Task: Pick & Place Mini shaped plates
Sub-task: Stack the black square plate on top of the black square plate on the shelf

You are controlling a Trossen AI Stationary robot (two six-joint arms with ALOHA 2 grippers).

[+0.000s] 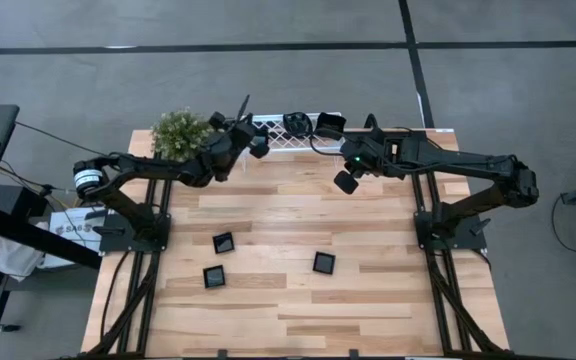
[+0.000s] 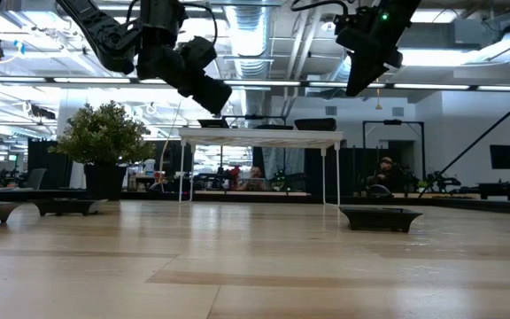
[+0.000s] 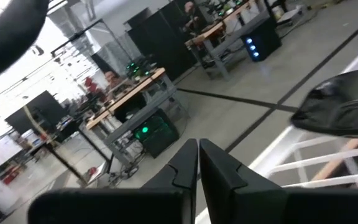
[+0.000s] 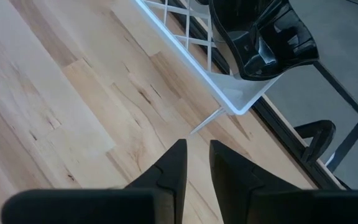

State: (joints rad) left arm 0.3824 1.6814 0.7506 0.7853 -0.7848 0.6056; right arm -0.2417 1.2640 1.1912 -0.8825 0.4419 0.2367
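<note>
A white lattice rack (image 1: 273, 134) stands at the table's far edge with glossy black mini plates (image 1: 295, 123) (image 1: 328, 124) resting on top. Three square black plates (image 1: 224, 242) (image 1: 214, 276) (image 1: 324, 262) lie flat on the wood nearer the front. My left gripper (image 1: 259, 144) is raised beside the rack's left end, shut with nothing between its fingers (image 3: 185, 163); a plate (image 3: 344, 102) on the rack shows beyond it. My right gripper (image 1: 346, 181) hangs above the table in front of the rack's right end (image 4: 229, 93), slanting down, its fingers a narrow gap apart and holding nothing.
A small potted plant (image 1: 180, 133) stands at the far left corner, close behind my left arm. The rack sits on thin legs (image 2: 324, 177), leaving a gap beneath it. Bare wood (image 1: 298, 210) lies between the rack and the three plates.
</note>
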